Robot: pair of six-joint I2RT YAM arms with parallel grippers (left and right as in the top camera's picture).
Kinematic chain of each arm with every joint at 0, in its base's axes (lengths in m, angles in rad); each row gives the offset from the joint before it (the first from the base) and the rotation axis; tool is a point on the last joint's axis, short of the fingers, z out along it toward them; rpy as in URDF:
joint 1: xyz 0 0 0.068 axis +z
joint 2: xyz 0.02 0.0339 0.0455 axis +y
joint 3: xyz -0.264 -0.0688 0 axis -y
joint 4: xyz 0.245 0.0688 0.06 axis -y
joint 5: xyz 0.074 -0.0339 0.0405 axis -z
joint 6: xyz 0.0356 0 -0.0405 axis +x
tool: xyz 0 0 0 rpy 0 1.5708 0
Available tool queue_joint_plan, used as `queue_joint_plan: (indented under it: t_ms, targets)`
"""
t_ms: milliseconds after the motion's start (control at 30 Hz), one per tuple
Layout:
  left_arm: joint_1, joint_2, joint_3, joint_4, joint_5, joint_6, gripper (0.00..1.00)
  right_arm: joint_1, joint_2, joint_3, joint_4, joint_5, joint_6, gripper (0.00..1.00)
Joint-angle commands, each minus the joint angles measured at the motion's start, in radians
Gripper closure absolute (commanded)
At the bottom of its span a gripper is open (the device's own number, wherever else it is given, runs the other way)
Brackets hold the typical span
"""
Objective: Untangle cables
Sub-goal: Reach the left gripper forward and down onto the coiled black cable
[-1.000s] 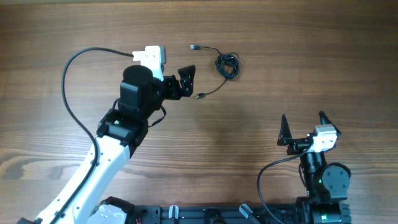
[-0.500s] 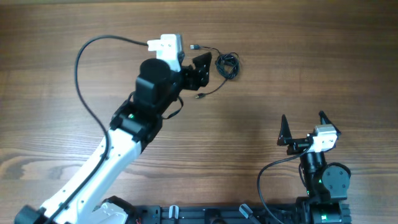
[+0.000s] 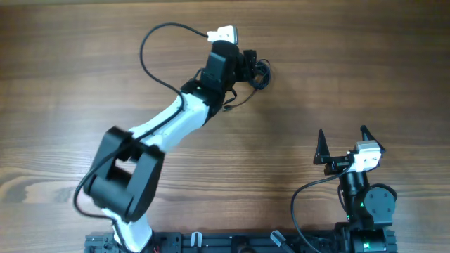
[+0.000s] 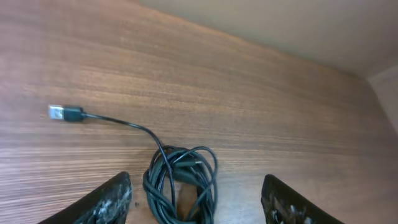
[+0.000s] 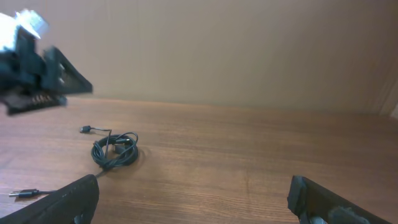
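From overhead, one wooden table (image 3: 394,56) carries a single small cable bundle (image 3: 261,74) of thin black cord, lying toward the far edge near the middle. One loose tail runs out of it toward the near left and ends in a small plug (image 3: 228,108). The left gripper (image 3: 249,62) sits at the bundle's left edge; this view does not show how wide it is open or whether it touches the cord. The right gripper (image 3: 343,144) is over the near right of the table, well apart from the bundle, with its two fingers spread wide and nothing between them.

In the left wrist view, the two fingers (image 4: 113,198) stand far apart at either side of the coiled cable bundle (image 4: 181,182), and they grip nothing. One strand leaves the coil to the left and ends in a metal-tipped USB plug (image 4: 61,112) lying flat on the wood.

In the right wrist view, the two fingers (image 5: 69,199) are wide apart and empty. The cable bundle (image 5: 115,151) lies far off to the left, with two plug ends showing: the USB plug (image 5: 84,129) and the second plug (image 5: 18,194).
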Motion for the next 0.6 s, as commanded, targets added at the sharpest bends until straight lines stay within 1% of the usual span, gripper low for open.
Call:
queue_joint_plan:
  t_ms: [0, 167, 233, 300, 367, 467, 533, 567]
  targets:
    - [-0.01, 0.087, 0.019, 0.068, -0.021, -0.068, 0.33, 0.001, -0.006, -0.001, 0.002, -0.001, -0.018, 0.0]
    - [-0.014, 0.159, 0.019, 0.113, -0.021, -0.068, 0.38, 0.001, -0.006, -0.001, 0.002, -0.001, -0.018, 0.0]
    - [-0.023, 0.195, 0.019, 0.139, -0.021, -0.07, 0.38, 0.001, -0.005, -0.001, 0.002, -0.001, -0.018, 0.0]
    - [-0.031, 0.222, 0.019, 0.158, -0.021, -0.106, 0.37, 0.001, -0.005, -0.001, 0.002, -0.001, -0.018, 0.01]
    - [-0.036, 0.241, 0.019, 0.177, -0.025, -0.113, 0.37, 0.001, -0.005, -0.001, 0.002, -0.001, -0.018, 0.0]
    - [-0.053, 0.27, 0.019, 0.203, -0.107, -0.111, 0.39, 0.001, -0.006, -0.001, 0.002, -0.001, -0.018, 0.0]
    - [-0.065, 0.288, 0.019, 0.212, -0.165, -0.109, 0.43, 0.001, -0.005, -0.001, 0.002, -0.001, -0.018, 0.0]
    - [-0.071, 0.292, 0.019, 0.217, -0.19, -0.109, 0.5, 0.001, -0.005, -0.001, 0.002, -0.001, -0.019, 0.0]
